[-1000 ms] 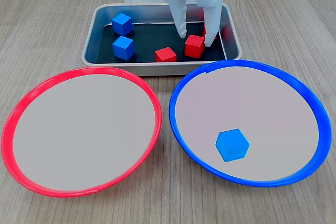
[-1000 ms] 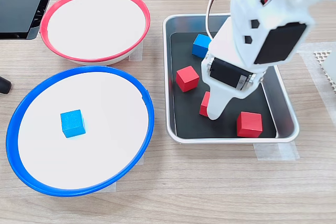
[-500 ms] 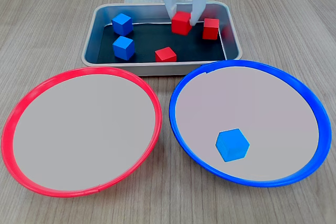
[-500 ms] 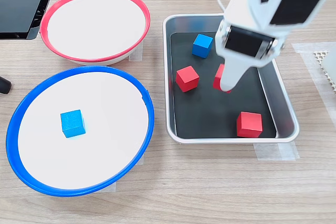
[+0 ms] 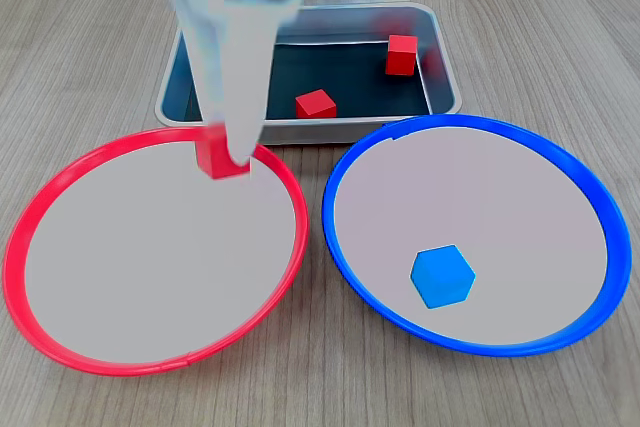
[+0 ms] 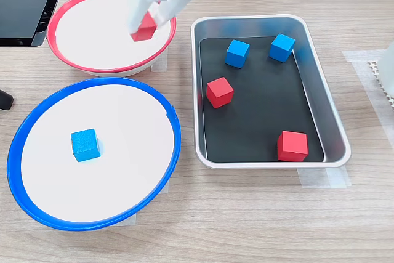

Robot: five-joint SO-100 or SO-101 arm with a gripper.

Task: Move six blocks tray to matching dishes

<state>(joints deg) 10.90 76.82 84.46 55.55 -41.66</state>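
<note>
gripper (image 6: 146,24) clamping red block (image 6: 145,28) — over red-rimmed dish (image 6: 68,56), tray (image 6: 320,97) beside

The red dish (image 6: 58,13) is bare across its pale centre except near its tray-side rim, where the white fingers (image 5: 238,97) hang with a red cube (image 6: 145,28) between them. The blue dish (image 6: 166,170) carries one blue cube (image 6: 85,145), with open room all round it. In the tray (image 6: 320,100), two blue cubes (image 6: 237,53) (image 6: 282,47) and two red ones (image 6: 220,92) (image 6: 292,146) sit well apart, leaving the dark middle free. The counter (image 6: 246,226) in front of tray and dishes lies open.
</note>
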